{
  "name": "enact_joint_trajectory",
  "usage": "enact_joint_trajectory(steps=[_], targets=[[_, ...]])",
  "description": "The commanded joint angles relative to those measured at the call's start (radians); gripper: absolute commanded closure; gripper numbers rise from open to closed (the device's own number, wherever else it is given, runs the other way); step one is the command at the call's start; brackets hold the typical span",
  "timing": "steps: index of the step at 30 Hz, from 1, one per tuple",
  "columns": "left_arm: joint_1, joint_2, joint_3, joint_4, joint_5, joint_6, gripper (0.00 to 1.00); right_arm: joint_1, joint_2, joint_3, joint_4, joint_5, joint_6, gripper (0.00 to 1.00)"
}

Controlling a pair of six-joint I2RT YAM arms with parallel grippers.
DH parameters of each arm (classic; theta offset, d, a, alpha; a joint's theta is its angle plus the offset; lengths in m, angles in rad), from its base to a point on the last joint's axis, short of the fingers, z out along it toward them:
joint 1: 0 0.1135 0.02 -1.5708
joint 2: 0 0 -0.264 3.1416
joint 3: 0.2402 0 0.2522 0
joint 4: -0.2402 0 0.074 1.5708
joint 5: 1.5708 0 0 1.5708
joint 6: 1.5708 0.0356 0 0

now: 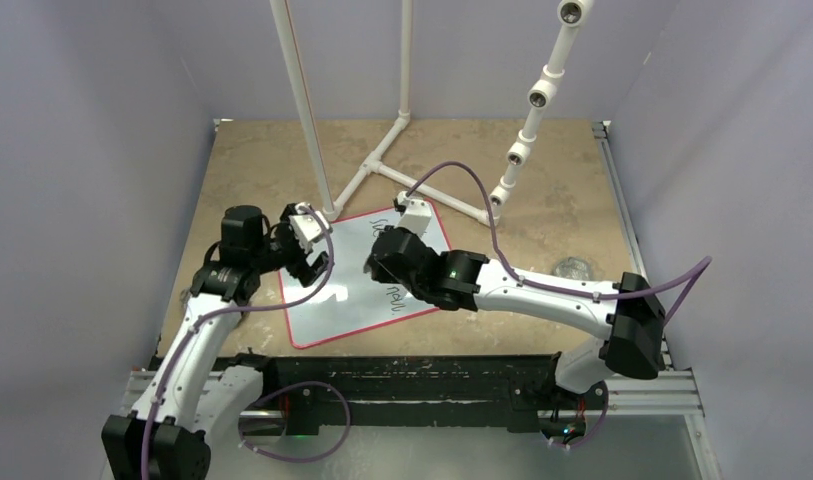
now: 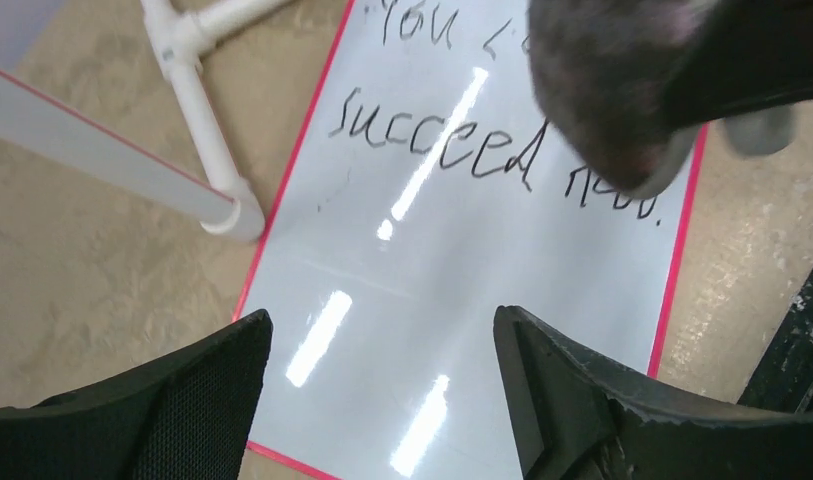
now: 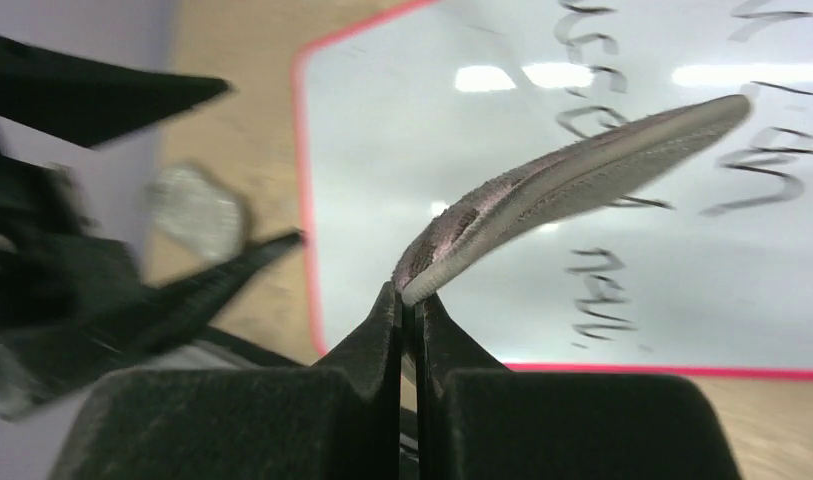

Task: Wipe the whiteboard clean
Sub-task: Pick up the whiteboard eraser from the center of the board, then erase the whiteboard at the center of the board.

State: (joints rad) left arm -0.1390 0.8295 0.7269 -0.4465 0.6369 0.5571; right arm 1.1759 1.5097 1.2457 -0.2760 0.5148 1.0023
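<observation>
My right hand [image 3: 410,300] is pressed together on the edge of a thin grey pad [image 3: 582,170], which juts out tilted above the handwriting on the whiteboard [image 3: 382,150]. My left hand [image 2: 382,325] is spread wide, pointing down over the whiteboard's blank part. The whiteboard lies flat on the counter [image 1: 252,160], with a white pipe frame [image 2: 197,120] just beside its far edge.

Tan mottled table [image 1: 242,170] carries a red-edged whiteboard [image 1: 332,290] with black writing, a white pipe frame [image 1: 382,165] just beside its far edge, and a silvery wad [image 1: 572,268] well to the right
</observation>
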Motion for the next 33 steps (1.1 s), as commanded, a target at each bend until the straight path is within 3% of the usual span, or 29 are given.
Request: enact_joint_trajectory(steps=[1,8,17,25,33], targets=[[-0.001,0.079,0.025,-0.048,-0.176,-0.047,0.19,-0.018,-0.028,-0.015,-0.315,0.1,-0.135,1.0],[0.009,0.225,-0.006,-0.032,-0.36,-0.06,0.19,-0.157,0.069,0.004,-0.368,-0.121,-0.42,1.0],[0.05,0.296,-0.03,-0.034,-0.446,0.028,0.18,-0.267,0.323,0.182,-0.332,-0.344,-0.672,1.0],[0.052,0.325,-0.078,-0.026,-0.458,0.092,0.18,-0.409,0.525,0.342,-0.252,-0.503,-0.726,1.0],[0.053,0.348,-0.133,0.006,-0.445,0.146,0.18,-0.421,0.711,0.438,-0.196,-0.678,-0.743,1.0]])
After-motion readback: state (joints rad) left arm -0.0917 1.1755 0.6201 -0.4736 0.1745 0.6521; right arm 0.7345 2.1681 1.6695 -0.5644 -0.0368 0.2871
